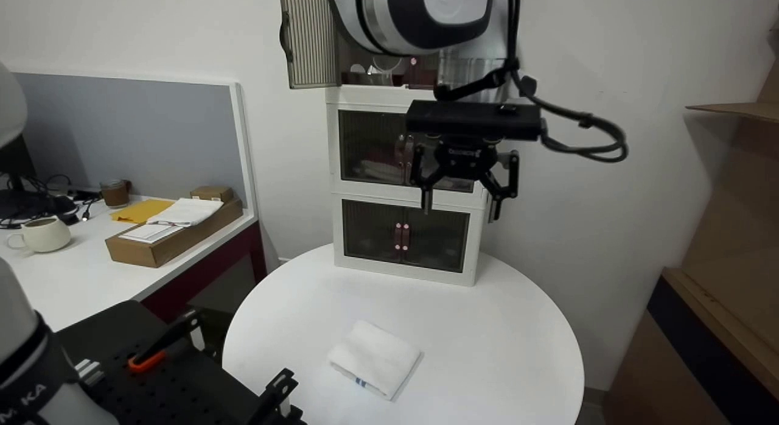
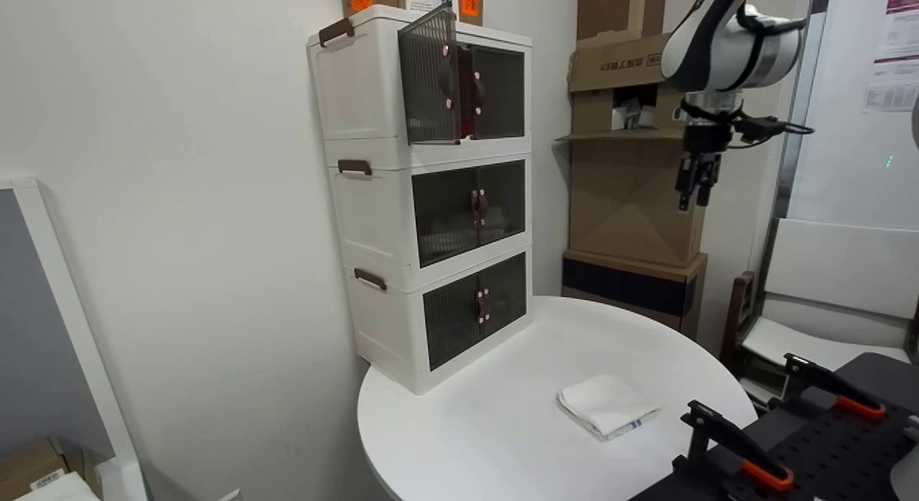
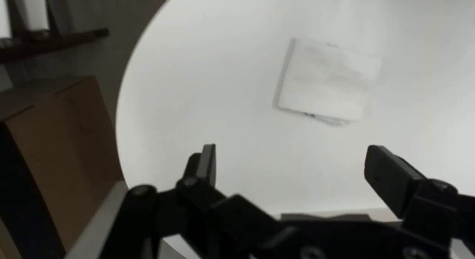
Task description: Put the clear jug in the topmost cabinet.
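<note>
Spread wide at the gripper [image 1: 461, 204], with nothing between its fingertips [image 3: 209, 164], high above the round white table [image 1: 487, 352] and, in an exterior view, well apart from the cabinet tower [image 2: 467, 153]. Trailing a looped cable [image 1: 602, 151], and so liable to hook a door handle [image 2: 446, 77] on any reach inward. Farther off, inside the topmost cabinet [image 2: 359, 85] and partly behind the arm [image 1: 453, 8], glimpsed only as something glassy and round-rimmed: possibly the clear jug [image 1: 387, 64], though too dim and too obscured for certainty. On that reading, likely in place, with the danger lying in disturbance: a knock from reaching through half a doorway, or a pinched rim from closing the swung-out leaf [image 2: 425, 88] on anything too near the front edge. Exposed to a bump, too, from any sweep of the arm past that jutting leaf, with the second leaf [image 2: 501, 95] closed alongside and narrowing the way in. Below, closed over pale contents [image 1: 377, 170] in the middle compartment [image 2: 377, 214], and closed again in the lowest compartment [image 2: 388, 325]. Out past the table, gaping around pale stuff [image 2: 632, 113] in the cardboard box [image 2: 610, 67]; off on the desk [image 1: 79, 279], brown within the white mug [image 1: 45, 236].
</note>
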`<state>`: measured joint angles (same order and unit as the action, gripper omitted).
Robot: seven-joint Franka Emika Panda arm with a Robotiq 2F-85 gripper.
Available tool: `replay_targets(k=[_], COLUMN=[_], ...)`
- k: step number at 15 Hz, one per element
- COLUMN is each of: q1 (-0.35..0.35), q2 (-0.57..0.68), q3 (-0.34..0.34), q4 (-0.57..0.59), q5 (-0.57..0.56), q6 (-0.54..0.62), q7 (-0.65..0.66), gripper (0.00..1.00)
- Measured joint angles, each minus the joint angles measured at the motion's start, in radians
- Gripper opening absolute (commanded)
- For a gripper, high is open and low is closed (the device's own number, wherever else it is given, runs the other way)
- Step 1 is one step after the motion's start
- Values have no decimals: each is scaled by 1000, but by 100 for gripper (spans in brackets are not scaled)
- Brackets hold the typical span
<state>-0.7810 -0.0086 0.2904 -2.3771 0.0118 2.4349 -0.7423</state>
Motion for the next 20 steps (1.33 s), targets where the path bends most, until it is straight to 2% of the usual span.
replay_targets(k=[2, 4, 7, 10, 13, 20], q1=[93, 190, 337, 438, 481, 488], q2=[-58, -109, -168, -207, -221, -216], q3=[-138, -238, -347, -424, -471, -475], q4=[-11, -22, -33, -33, -33, -33], q5=[-102, -137, -131, -86, -72, -73], q6=[-47, -73, -94, -96, -95, -95], q7=[-1, -7, -15, -5, -2, -2], gripper=[100, 100, 100, 100, 100, 100])
